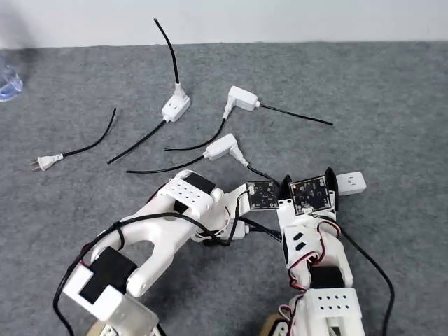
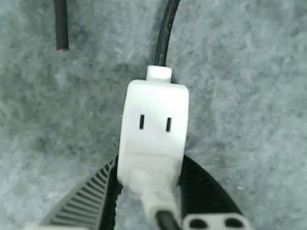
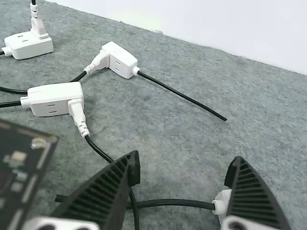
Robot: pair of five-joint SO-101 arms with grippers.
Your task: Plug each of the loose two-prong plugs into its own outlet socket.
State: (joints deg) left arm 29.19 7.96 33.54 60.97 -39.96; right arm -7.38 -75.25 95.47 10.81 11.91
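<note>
Left wrist view: left gripper (image 2: 149,163) clamped on the white two-slot plastic outlet block (image 2: 153,110). Right wrist view: right gripper (image 3: 186,160) partly open, white plastic connector (image 3: 219,206) on black cord (image 3: 168,203) just beside one finger.

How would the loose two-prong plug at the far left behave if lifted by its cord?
The plug looks small, so it is probably light. Its thin black cord curves, so it is likely floppy, and the plug would probably dangle.
</note>
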